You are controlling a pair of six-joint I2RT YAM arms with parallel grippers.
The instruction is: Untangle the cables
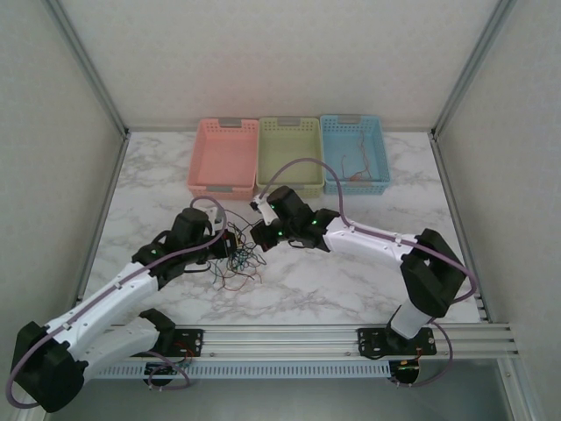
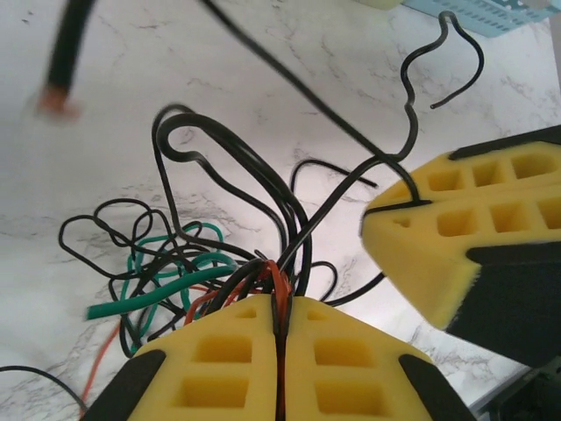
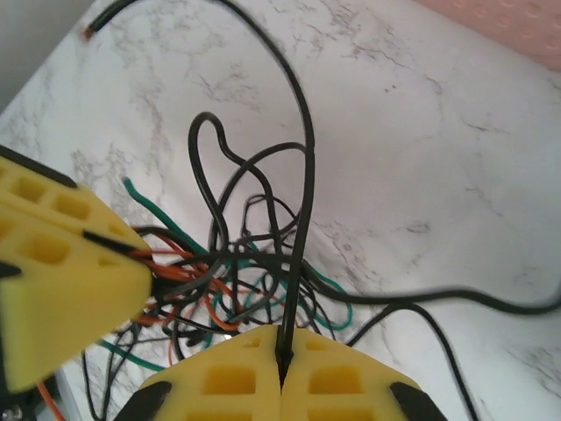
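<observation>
- Starting with the overhead view, the step in hand looks like drawing one strand out of the tangle. The cables (image 1: 238,270) lie in a small knot near the middle of the marble table (image 1: 351,294). The left gripper (image 1: 230,244) and right gripper (image 1: 261,235) meet close together at the knot's far edge, too small here to judge their jaws. The pink basket (image 1: 225,158), green basket (image 1: 289,156) and blue basket (image 1: 355,153) stand in a row at the far side, well apart from the knot. A thin reddish wire seems to lie in the blue one.
- Turning to the left wrist view, the left gripper (image 2: 280,316) is clenched on a bunch of red and black strands. Curly black loops, a green strand (image 2: 149,298) and some orange wire spread on the table beyond it. The right gripper (image 2: 390,210) sits just to the right, with a black wire running into its tip.
- Looking through the right wrist view, the right gripper (image 3: 282,360) is pinched tight on a single black strand (image 3: 302,175), which rises from the pads in a long arc. The left gripper (image 3: 145,272) sits at the left with red and black wires entering it.
- Judging the next move, the arms should part slowly, the left anchoring the clump. The strand threads through other loops, so it may snag and drag the whole knot.
</observation>
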